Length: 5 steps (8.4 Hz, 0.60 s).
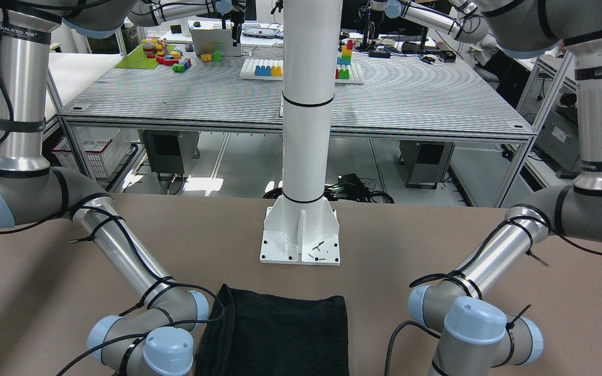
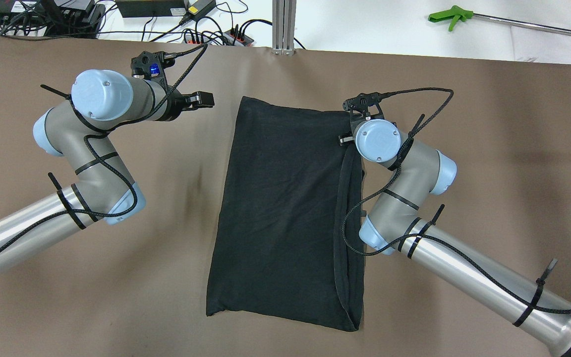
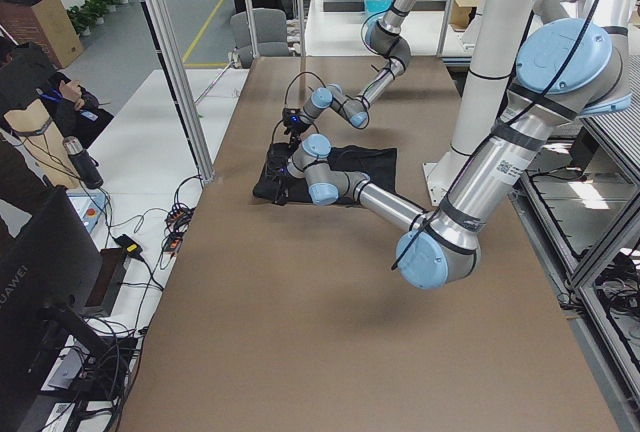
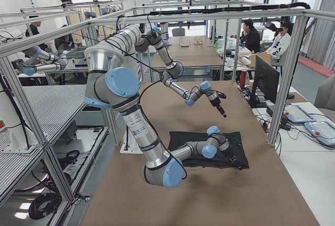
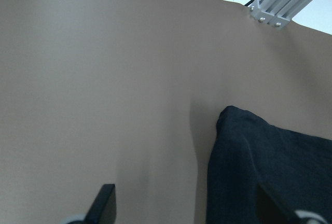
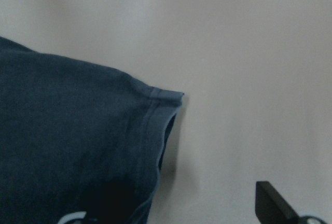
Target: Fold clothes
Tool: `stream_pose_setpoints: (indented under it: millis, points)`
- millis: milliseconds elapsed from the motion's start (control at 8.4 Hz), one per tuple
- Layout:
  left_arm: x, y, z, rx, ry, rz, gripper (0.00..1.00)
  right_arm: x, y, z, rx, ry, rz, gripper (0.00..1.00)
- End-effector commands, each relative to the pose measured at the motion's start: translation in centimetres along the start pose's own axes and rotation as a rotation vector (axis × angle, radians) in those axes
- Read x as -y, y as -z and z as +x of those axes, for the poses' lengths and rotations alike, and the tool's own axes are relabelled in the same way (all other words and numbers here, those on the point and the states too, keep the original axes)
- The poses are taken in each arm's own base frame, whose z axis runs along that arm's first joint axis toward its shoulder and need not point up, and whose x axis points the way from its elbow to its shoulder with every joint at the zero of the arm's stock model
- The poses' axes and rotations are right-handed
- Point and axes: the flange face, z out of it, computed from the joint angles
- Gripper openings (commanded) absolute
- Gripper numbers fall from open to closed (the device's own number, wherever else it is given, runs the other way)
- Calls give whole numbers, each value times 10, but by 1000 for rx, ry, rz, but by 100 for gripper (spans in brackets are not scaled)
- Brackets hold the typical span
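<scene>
The black garment [image 2: 285, 208] lies flat in the middle of the brown bench [image 2: 488, 148], folded into a long rectangle. Its short ends face toward and away from the robot, and its near end lies in front of the white pillar's base plate [image 1: 301, 245]. Along the edge on the robot's right, a narrow strip of cloth is doubled over the main panel. The left gripper [image 2: 205, 99] hangs above bare bench, just off the garment's far left corner and clear of it, with its jaws spread wide and holding nothing. The right gripper [image 6: 181, 208] is low at the far right corner, also spread wide. One finger is over the cloth and the other [image 6: 275, 203] is over bare bench, so it straddles the hemmed edge. Whether it touches the fabric cannot be told.
</scene>
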Motion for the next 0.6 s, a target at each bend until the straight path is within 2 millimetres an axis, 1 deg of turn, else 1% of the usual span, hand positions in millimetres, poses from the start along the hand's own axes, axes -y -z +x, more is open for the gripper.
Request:
stream_pose_setpoints:
  millis: [0, 119, 238, 357, 476]
  points:
    - [-9, -3, 7, -2, 5, 4, 95, -8, -10, 34, 17, 30, -31, 94]
    - [-9, -3, 7, -1, 5, 9, 95, -25, -17, 53, 32, 43, -24, 94]
    - [-9, -3, 6, 2, 6, 14, 95, -26, -13, 54, 65, 47, -22, 94]
    - [-9, -3, 6, 3, 6, 16, 95, -10, 5, 57, 139, 22, -50, 94]
    - [-9, -2, 7, -2, 13, 17, 95, -1, 22, 54, 201, 11, -88, 94]
